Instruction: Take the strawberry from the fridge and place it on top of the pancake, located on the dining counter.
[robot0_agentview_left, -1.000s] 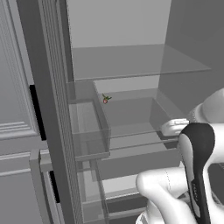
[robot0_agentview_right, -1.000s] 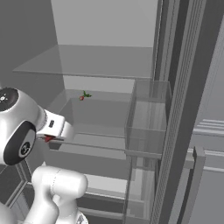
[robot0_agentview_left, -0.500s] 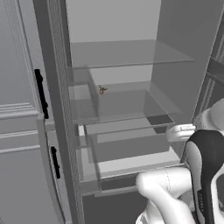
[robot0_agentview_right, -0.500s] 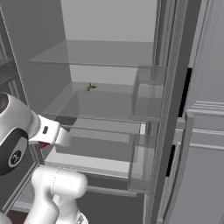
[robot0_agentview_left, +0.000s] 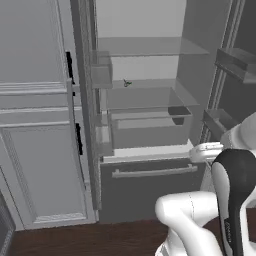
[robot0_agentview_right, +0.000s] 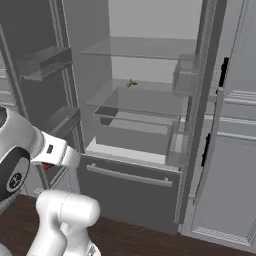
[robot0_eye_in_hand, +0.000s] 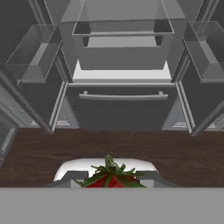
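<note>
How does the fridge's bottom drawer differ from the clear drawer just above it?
The bottom drawer is dark grey and opaque; the clear drawer is see-through. The bottom drawer carries a long horizontal handle; the clear drawer shows none. The bottom drawer forms the outer front; the clear drawer sits inside, behind the open doors. Both span the fridge interior's width.

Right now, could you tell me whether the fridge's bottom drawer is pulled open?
No, the drawer sits shut in the hand view, its front and handle flush with the fridge frame.
</note>
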